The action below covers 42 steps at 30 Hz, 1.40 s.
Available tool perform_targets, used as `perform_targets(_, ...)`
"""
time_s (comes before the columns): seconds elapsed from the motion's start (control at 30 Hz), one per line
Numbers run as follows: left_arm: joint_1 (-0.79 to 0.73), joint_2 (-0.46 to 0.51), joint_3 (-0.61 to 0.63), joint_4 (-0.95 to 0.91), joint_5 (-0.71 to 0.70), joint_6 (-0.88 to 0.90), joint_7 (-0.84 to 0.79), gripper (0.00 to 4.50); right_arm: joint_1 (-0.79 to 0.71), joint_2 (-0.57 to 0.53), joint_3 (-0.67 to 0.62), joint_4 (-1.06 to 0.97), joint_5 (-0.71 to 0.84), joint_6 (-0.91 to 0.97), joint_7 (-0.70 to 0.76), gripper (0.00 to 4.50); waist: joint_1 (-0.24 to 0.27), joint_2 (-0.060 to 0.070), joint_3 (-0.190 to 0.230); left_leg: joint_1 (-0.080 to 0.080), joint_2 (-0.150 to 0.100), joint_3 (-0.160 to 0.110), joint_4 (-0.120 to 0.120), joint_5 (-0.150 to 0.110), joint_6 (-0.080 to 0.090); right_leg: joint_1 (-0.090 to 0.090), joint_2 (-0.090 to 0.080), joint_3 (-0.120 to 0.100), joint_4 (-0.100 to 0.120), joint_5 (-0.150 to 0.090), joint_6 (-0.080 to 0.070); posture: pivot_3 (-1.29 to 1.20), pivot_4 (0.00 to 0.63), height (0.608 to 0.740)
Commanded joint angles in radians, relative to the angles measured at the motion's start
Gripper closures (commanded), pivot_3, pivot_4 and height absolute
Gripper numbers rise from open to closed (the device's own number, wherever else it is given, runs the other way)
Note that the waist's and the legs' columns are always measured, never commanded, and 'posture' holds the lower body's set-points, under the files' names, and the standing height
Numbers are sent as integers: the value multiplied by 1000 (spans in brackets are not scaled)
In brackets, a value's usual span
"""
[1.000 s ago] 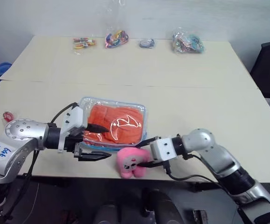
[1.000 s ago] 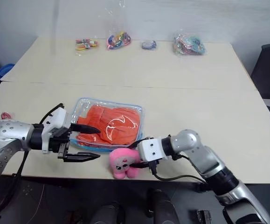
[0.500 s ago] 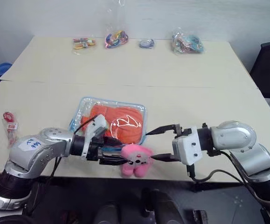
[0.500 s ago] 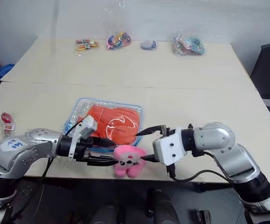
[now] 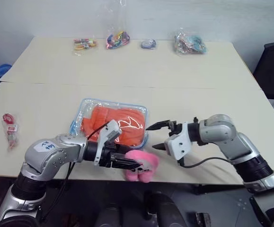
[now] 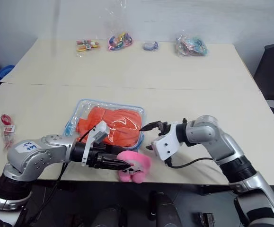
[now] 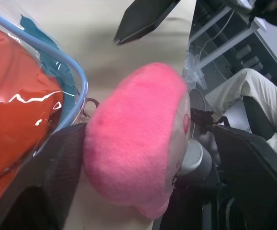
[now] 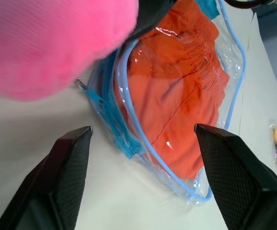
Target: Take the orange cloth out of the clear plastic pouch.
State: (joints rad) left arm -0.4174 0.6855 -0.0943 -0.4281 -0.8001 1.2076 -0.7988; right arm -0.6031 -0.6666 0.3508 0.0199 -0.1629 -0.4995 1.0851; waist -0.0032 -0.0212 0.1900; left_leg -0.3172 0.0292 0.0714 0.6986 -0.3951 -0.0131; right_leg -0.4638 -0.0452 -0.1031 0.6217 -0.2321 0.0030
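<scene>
Securing the clear plastic pouch (image 5: 112,124) looks to be the step in hand, with the orange cloth (image 5: 113,125) still fully inside it. The pouch lies flat on the table (image 5: 127,71), near the near edge and a little left of centre, its light blue edging closed around the cloth as far as can be seen. A pink plush toy (image 5: 141,166) on a short chain sits just beyond the pouch's near right corner, at the table's edge. The left end effector (image 5: 133,166) has its two black fingers on either side of the toy; in the left wrist view one finger (image 7: 57,167) touches the plush, but whether the grip has closed firm I cannot tell. The right end effector (image 5: 161,135) hovers just right of the pouch, fingers spread wide and holding nothing. Next, I judge, the right one must find the zipper pull at the near right corner, while the left keeps the pouch from sliding.
</scene>
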Motion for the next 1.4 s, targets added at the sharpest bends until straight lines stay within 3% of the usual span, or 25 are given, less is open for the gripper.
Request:
perform_targets(0.03, 20, 20, 46, -63, -44, 17, 6, 1792, -37, 38, 11, 39, -27, -52, -50, 936, 0, 0, 0, 0, 0, 0, 0, 0, 0, 0, 0, 0, 0, 0, 0, 0, 150, 740)
perform_targets(0.3, 46, 35, 73, -92, -98, 74, 31, 4139, -58, 72, 47, 111, -41, -110, -68, 936, 1, 0, 0, 0, 0, -1, 0, 0, 0, 0, -1, 0, 0, 0, 0, 0, 150, 740)
perform_targets(0.37, 47, 37, 59, -93, -83, 86, 54, 4449, -59, 76, 51, 116, -42, -117, -69, 936, 1, 0, 0, 0, 0, -1, 0, 0, 0, 0, -1, 0, 0, 0, 0, 0, 150, 740)
perform_targets(0.6, 46, 43, 52, -81, -70, 84, 75, 4449, -67, 97, 63, 127, -38, -117, -72, 936, -1, 0, 0, 0, 0, -1, 0, 0, -1, 0, 0, 0, 0, 0, 0, 0, 150, 740)
perform_targets(0.7, 46, 53, 50, -82, -69, 81, 72, 4500, -75, 111, 66, 143, -37, -118, -76, 1481, -1, 0, 0, 0, 0, -1, 0, 0, -1, 0, 0, 0, 0, 0, 0, 0, 150, 740)
perform_targets(1.0, 64, 60, 52, -94, -71, 78, 76, 4500, -87, 103, 66, 176, -39, -154, -78, 4462, -2, 0, 0, 0, 0, -1, 0, 0, -1, 0, 0, 0, 0, 0, -1, 0, 150, 740)
perform_targets(1.2, 91, 81, 65, -95, -59, 63, 76, 4500, -78, 86, 60, 179, -34, -171, -74, 4462, 0, 0, 0, 0, 0, -1, 0, 0, -1, 0, -1, 0, 0, 0, -1, 0, 150, 740)
perform_targets(1.4, 183, 175, 107, -69, -11, -10, 56, 4500, -73, 62, 40, 166, 14, -159, -55, 4462, -3, 0, 0, 1, 0, -1, 0, 0, -1, 0, -1, 0, -1, -1, -1, 0, 150, 740)
